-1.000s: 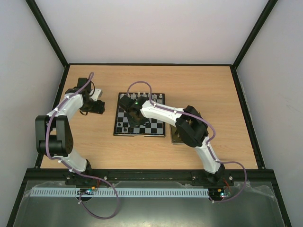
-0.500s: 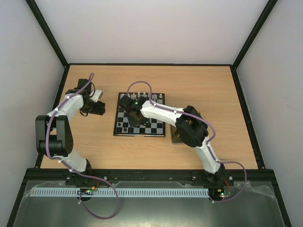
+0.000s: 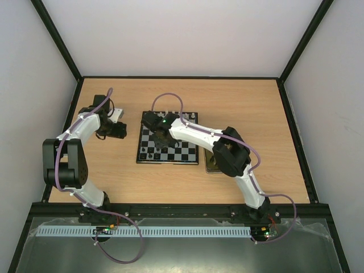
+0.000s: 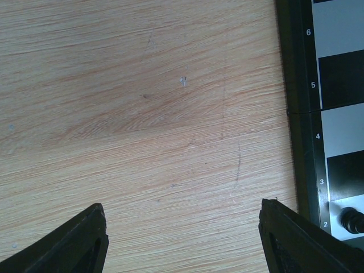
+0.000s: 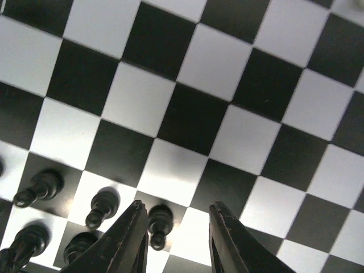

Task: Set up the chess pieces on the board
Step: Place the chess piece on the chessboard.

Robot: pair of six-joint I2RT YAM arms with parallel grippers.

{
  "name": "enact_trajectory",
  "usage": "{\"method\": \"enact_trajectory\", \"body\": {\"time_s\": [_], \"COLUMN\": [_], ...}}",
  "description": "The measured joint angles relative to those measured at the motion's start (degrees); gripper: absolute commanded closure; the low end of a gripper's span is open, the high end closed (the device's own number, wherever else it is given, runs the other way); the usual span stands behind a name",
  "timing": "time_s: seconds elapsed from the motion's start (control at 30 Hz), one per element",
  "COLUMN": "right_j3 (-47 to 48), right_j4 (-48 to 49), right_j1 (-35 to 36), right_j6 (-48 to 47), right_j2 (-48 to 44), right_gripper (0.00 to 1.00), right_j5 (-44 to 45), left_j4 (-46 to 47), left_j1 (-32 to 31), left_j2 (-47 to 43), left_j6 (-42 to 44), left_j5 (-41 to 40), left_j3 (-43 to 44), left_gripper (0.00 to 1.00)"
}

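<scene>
The chessboard lies mid-table, its black and silvery checks filling the right wrist view. My right gripper is open above the board's near left part. A black pawn stands upright between its fingers, close by the left finger, apart from the right one. Several more black pieces stand to the left. White pieces line the far edge. My left gripper is open and empty over bare wood left of the board; the board's rim and one black piece show at right.
A metal tin lies by the board's right near corner, mostly under my right arm. Black frame rails border the wooden table, with white walls beyond.
My right gripper has shifted slightly toward the far left over the board and its cable loop has risen. My left arm has not moved.
</scene>
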Motion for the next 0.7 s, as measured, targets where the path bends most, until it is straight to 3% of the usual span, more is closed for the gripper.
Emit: {"method": "enact_trajectory", "body": {"time_s": [0.2, 0.47, 0.7], "right_j3": [-5.07, -24.30, -34.84], "right_j4": [0.68, 1.60, 3.87], "right_j1": [-4.79, -24.06, -28.35], "right_j6": [0.52, 0.24, 0.15], "right_j2": [-5.49, -26.21, -29.03], "right_gripper": [0.72, 0.73, 0.73], "right_j5": [1.11, 2.67, -0.37], "left_j4": [-0.20, -0.37, -0.39], "left_j1": [0.00, -0.02, -0.02], "left_j2": [-0.11, -1.51, -1.51], "left_j6": [0.00, -0.02, -0.04], "left_j5": [0.00, 0.46, 0.85], "left_j3": [0.02, 0.02, 0.02], "left_gripper": [0.27, 0.27, 0.27]}}
